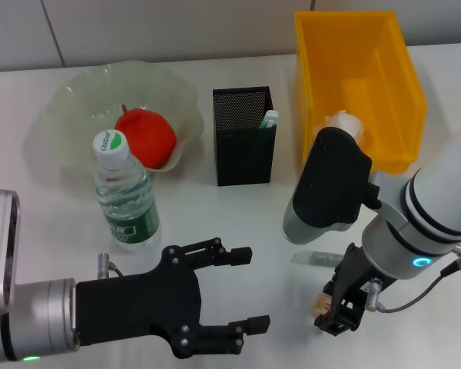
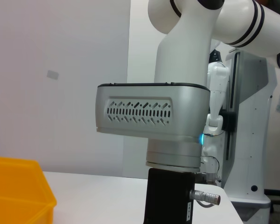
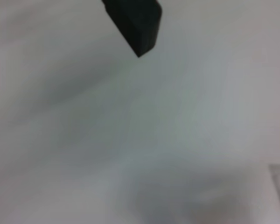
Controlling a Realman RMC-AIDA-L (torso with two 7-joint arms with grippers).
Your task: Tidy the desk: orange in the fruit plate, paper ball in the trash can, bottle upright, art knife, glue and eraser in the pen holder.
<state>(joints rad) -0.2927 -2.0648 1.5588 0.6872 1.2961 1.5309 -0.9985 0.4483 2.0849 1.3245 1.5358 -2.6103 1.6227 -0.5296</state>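
The orange (image 1: 144,137) lies in the green fruit plate (image 1: 77,100) at the back left. Just in front of the plate the bottle (image 1: 125,194) stands upright. A black mesh pen holder (image 1: 243,137) holds the glue (image 1: 269,118). In the yellow trash can (image 1: 384,69) lies the paper ball (image 1: 346,123). My right gripper (image 1: 336,314) points down at the table front right, beside a small beige eraser (image 1: 320,305). The clear art knife (image 1: 315,257) lies flat just behind it. Front centre, my left gripper (image 1: 246,290) hovers open and empty.
The right arm's wrist housing (image 2: 151,112) fills the left wrist view, with a corner of the yellow trash can (image 2: 18,191) beside it. The right wrist view shows one black fingertip (image 3: 135,25) over white table (image 3: 130,140).
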